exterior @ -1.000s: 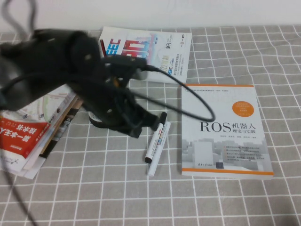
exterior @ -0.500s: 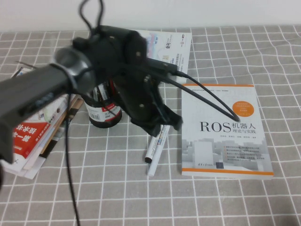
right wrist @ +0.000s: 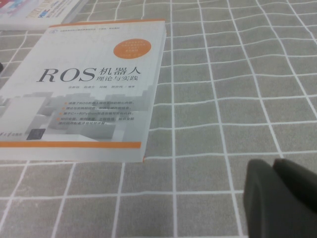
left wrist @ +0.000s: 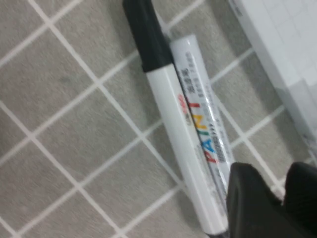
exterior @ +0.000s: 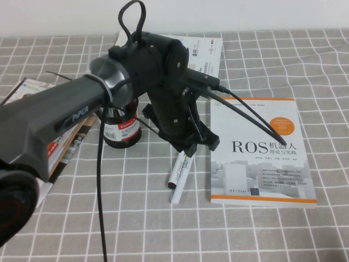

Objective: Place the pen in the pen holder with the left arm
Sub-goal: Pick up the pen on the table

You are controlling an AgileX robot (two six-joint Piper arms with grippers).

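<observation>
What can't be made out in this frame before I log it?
- Pen: high view, its upper end is hidden under the left gripper.
- Pen holder: high view, the left arm covers its top; contents unseen.
- Left gripper: left wrist view, cut off by the edge, so the finger gap is unclear.
- Right gripper: right wrist view, only a corner shows; just a dark blur at the bottom right corner of the high view.

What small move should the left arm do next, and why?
Probably lower the left gripper straight down over the pen. It hovers above the pen's capped end, holding nothing, and the pen lies flat on the cloth against a white marker, far from the pen holder. The right gripper is parked.
</observation>
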